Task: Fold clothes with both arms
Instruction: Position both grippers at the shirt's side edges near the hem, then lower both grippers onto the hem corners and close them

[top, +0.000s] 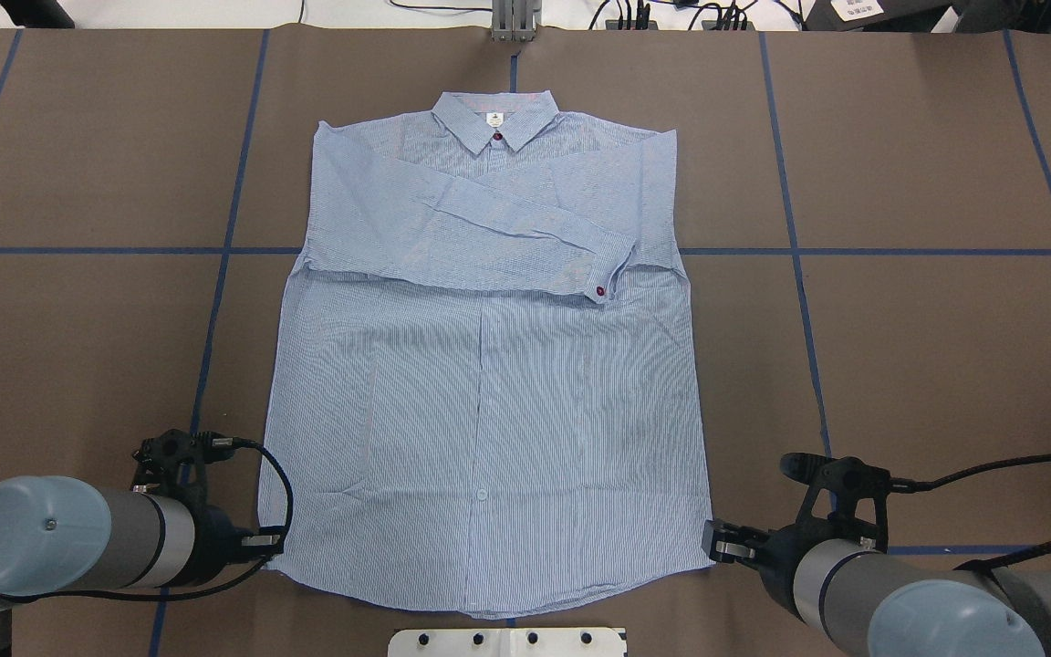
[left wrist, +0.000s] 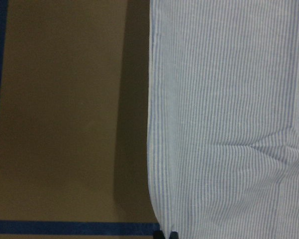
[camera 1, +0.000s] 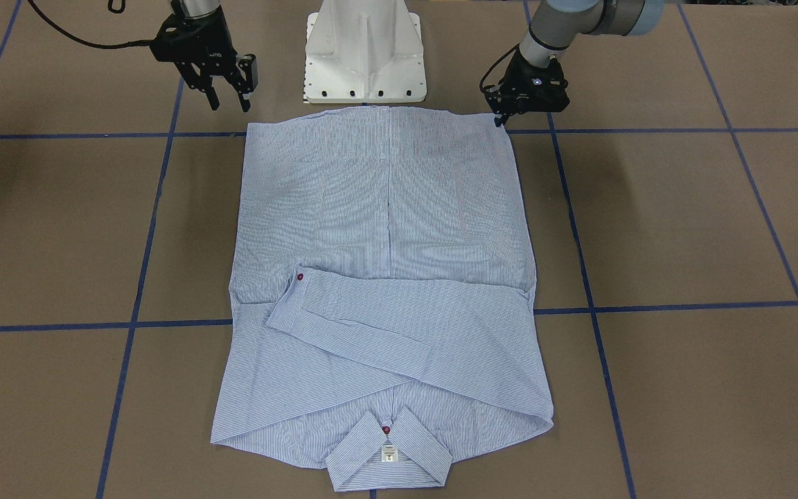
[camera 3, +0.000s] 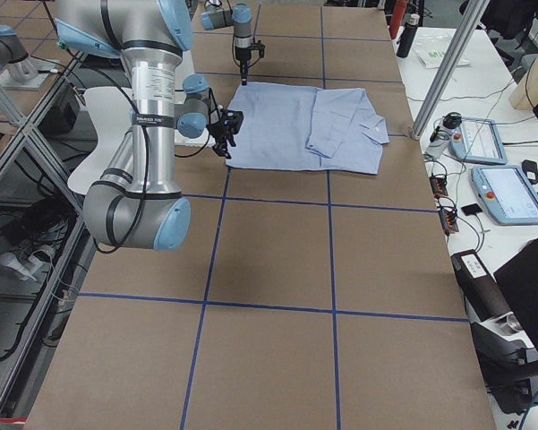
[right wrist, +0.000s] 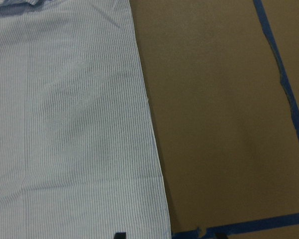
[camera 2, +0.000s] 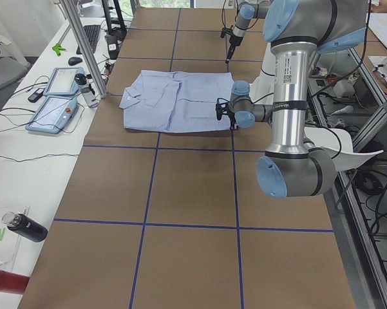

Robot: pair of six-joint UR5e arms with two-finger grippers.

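At shirt (top: 489, 392) hem corners, right jaws spread (just beside), left jaws clenched

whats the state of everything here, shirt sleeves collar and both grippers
shirt, spread flat, body not folded
sleeves, folded across the chest
collar, buttoned
left gripper, at the shirt's corner, shut
right gripper, open, holding nothing

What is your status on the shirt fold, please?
Right gripper open beside hem corner; left gripper at other corner, jaws shut. Shirt flat, sleeves folded in. Nothing obstructing.
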